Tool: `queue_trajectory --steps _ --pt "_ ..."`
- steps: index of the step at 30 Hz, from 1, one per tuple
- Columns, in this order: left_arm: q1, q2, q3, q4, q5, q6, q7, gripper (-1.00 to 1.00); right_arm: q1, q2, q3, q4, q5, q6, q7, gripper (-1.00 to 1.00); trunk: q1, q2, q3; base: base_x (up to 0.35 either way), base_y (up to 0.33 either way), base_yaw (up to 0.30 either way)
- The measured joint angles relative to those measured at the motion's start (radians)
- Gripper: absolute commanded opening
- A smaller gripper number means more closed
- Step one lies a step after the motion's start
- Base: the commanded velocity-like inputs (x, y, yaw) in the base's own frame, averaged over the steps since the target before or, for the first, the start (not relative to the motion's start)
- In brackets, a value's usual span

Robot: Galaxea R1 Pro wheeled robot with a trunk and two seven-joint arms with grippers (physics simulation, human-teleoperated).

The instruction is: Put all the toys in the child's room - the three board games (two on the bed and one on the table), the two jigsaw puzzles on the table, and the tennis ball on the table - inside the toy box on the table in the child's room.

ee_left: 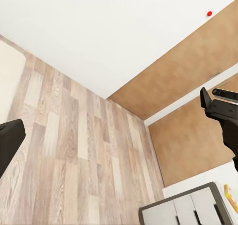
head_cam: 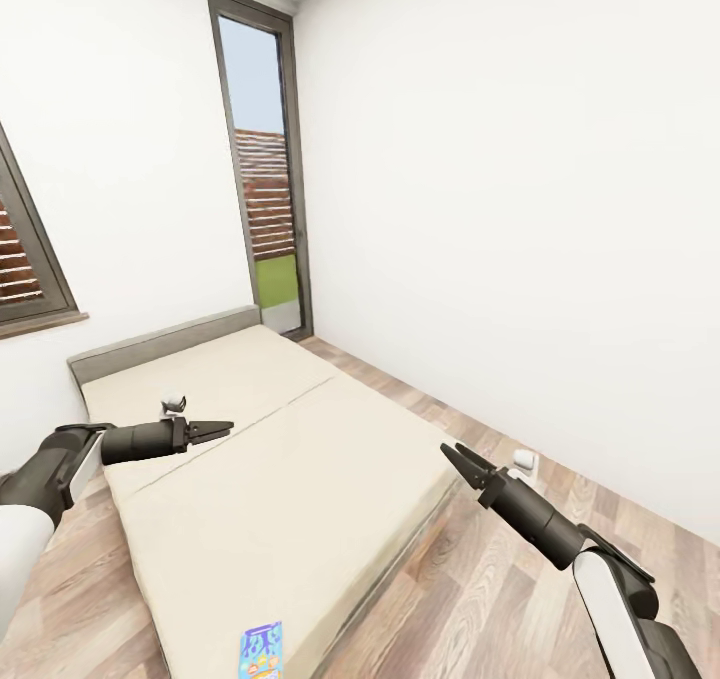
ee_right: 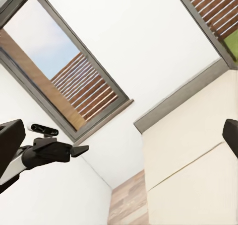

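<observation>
- Blue board game (head_cam: pixel 261 651), a narrow flat box with bright print, lies on the beige mattress of the bed (head_cam: pixel 300 479) at the near end, seen from our head camera; it sits well below and between our two claws, nearer the left one's side than the right's.
- Left gripper (head_cam: pixel 222 426) hangs over the mattress, pointing toward the right arm; its two dark fingers stand wide apart, with nothing between them.
- Right gripper (head_cam: pixel 452 453) hovers off the bed's side edge, above the plank floor (head_cam: pixel 480 579), pointing back toward the left one; its fingers are wide open and empty too.
- From the right wrist camera we see the left gripper (ee_right: pixel 82 148) against the white wall, with the grey headboard (ee_right: pixel 178 93) and a grey-framed window (ee_right: pixel 74 81) beyond it.
- From the left wrist camera we see the right gripper (ee_left: pixel 210 98) at the picture's edge, in front of brown panels, and the dark-rimmed toy box on the white table in the corner.
- Beyond both claws in the head view, a tall window (head_cam: pixel 265 159) stands in the room's far corner, past the headboard (head_cam: pixel 160 344).
- White walls close the room on both sides.
</observation>
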Motion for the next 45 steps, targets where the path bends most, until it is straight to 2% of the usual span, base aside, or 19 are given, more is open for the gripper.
queue_trajectory --steps 12,20,37,41,45 --pt "0.000 0.000 0.000 0.000 0.000 0.000 0.000 1.00 0.000 0.001 0.001 -0.001 0.000 0.000 -0.004 1.00 0.000 0.000 0.000 0.000 -0.300 0.007" --pt "0.000 0.000 0.000 0.000 0.000 0.000 -0.001 1.00 0.000 0.001 0.002 -0.001 0.000 -0.001 -0.006 1.00 0.000 0.000 0.000 0.000 -0.281 0.167" --pt "0.000 0.000 0.000 -0.001 -0.002 0.001 0.002 1.00 0.000 0.002 0.002 -0.001 0.000 -0.002 -0.007 1.00 0.000 0.000 0.000 0.000 -0.029 0.282" --pt "0.000 0.000 0.000 -0.001 -0.002 0.002 0.002 1.00 0.000 0.005 0.002 -0.001 0.016 -0.001 -0.007 1.00 0.000 0.000 0.000 0.000 0.000 0.291" --pt "0.000 0.000 0.000 -0.001 -0.002 0.002 0.002 1.00 0.000 0.011 0.002 -0.001 0.054 0.000 -0.008 1.00 0.000 0.000 0.000 0.000 0.000 0.291"
